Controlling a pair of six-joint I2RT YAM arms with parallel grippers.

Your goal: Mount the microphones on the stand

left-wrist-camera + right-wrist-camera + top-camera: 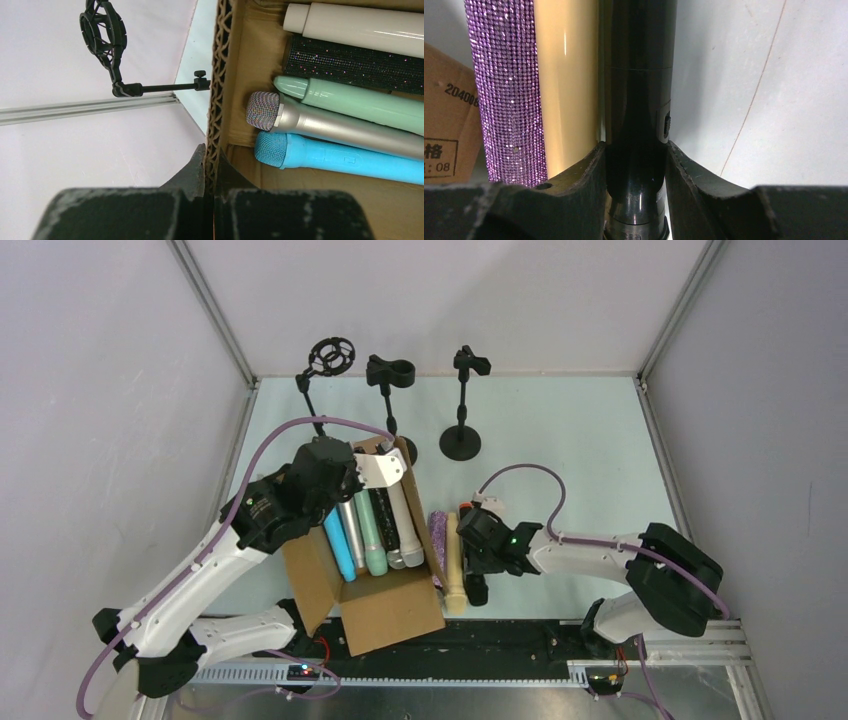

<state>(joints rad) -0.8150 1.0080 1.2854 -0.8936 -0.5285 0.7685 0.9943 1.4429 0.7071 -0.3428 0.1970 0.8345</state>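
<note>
Box (385, 615) of brown cardboard nearest the arm bases, top open, flaps spread. Just right of it, on the pale green table (590, 440), three microphones side by side, lengthwise front to back: purple glitter microphone (439, 538) against the box, cream microphone (455, 575) touching it, black microphone (477, 590) touching the cream one on its right.

Right gripper (477, 562) down over that row. Grips the black microphone across its barrel, one finger (579, 185) on each side, jaws about half apart and pressed to the body. Lifted or resting on the table: cannot tell.

Inside the box, five more lying parallel: blue microphone (330, 155), silver-grey microphone (325, 125), mint green microphone (360, 100), black glitter microphone (350, 65), off-white microphone (360, 27). Mesh heads of the blue and silver-grey ones close to the far wall.

Left gripper (210, 190) at the far left corner of the box. Pinches the corrugated wall edge, jaws fully closed on it.

Farthest back, three black stands: ring-mount stand (330, 357) on the left, clip stand (390, 370) in the middle just behind the box, round-base stand (462, 440) on the right.
</note>
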